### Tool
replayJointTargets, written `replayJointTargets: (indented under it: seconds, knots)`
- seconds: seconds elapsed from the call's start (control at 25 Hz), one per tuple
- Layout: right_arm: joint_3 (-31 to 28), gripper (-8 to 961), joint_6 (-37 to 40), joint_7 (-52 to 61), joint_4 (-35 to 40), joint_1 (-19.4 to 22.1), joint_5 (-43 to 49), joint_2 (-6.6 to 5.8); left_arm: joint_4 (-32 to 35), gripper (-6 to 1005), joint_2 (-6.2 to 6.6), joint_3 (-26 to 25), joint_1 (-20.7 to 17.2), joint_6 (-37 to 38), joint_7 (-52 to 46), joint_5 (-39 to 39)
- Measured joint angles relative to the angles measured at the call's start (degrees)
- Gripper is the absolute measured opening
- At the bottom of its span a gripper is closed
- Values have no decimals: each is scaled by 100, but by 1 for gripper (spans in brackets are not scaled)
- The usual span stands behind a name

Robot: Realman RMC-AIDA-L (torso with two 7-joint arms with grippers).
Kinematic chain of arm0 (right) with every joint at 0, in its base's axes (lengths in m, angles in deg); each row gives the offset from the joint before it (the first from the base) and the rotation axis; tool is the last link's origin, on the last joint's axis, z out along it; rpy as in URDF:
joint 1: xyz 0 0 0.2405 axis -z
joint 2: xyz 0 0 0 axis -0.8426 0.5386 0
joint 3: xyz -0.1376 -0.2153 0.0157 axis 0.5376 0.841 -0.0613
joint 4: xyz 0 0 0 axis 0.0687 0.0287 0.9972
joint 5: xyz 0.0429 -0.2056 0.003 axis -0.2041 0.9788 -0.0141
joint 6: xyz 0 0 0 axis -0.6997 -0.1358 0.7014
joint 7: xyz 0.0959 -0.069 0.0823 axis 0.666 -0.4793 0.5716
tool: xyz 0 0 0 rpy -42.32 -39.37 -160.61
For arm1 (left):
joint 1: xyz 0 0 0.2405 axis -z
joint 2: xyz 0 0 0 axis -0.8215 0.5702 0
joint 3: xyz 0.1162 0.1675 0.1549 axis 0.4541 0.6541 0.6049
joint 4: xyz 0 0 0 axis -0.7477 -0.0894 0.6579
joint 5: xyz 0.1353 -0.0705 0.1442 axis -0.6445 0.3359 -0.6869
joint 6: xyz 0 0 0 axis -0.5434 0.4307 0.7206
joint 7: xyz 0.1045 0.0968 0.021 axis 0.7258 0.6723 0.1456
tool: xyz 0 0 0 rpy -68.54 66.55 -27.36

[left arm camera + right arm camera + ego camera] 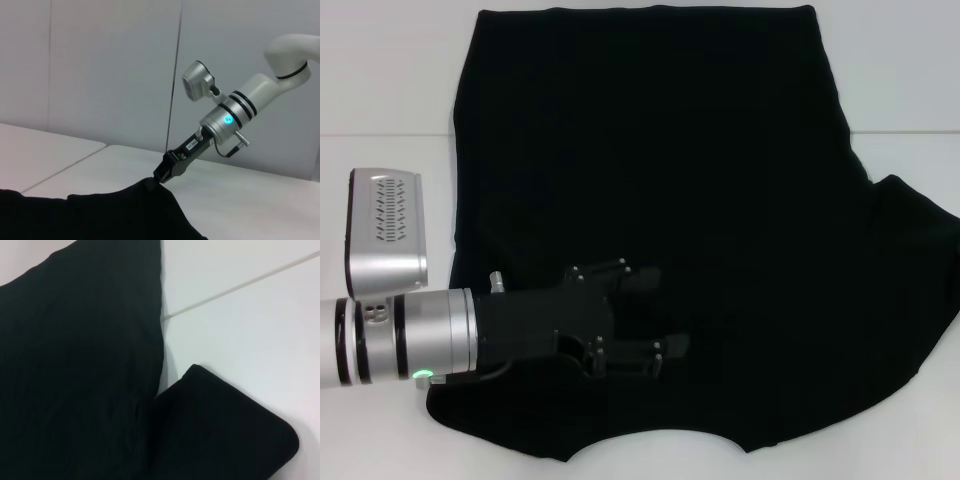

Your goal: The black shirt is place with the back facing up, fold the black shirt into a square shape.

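Note:
The black shirt lies spread on the white table, plain side up, and fills most of the head view. My left gripper reaches in from the left and hovers low over the shirt's near part, its jaws standing apart with nothing between them. My right arm is outside the head view. In the left wrist view my right gripper comes down at a slant onto a raised edge of the shirt and looks shut on the cloth. The right wrist view holds only the shirt's body and a sleeve.
Bare white table with a seam line lies beside the sleeve. More table shows left of the shirt and past its far edge. A pale wall stands behind the table.

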Motion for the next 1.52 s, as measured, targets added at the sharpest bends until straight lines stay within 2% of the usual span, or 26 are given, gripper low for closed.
replayJointTargets:
  seconds: [0.52, 0.8, 0.96, 1.12, 1.36, 1.52]
  knots:
    - [39, 12, 36, -91, -1, -112, -62, 98, 17, 870, 0, -15, -3, 49, -79, -38]
    - [72, 11, 220, -219, -1, -386, -122, 159, 43, 869, 10, -22, -3, 49, -217, -50]
    - [421, 11, 335, -217, -1, -613, -124, 231, 45, 869, 16, -13, -3, 48, -249, -53]
    - [1033, 11, 678, -183, -1, -883, -109, 333, 44, 868, 18, -33, -3, 48, -293, -54]
    - [1370, 11, 835, -160, -1, -1021, -100, 423, 44, 869, 18, -38, -9, 34, -296, -54]
    - [1331, 12, 751, -63, -1, -1031, -121, 433, 44, 869, 27, -38, -6, -2, -297, -54]
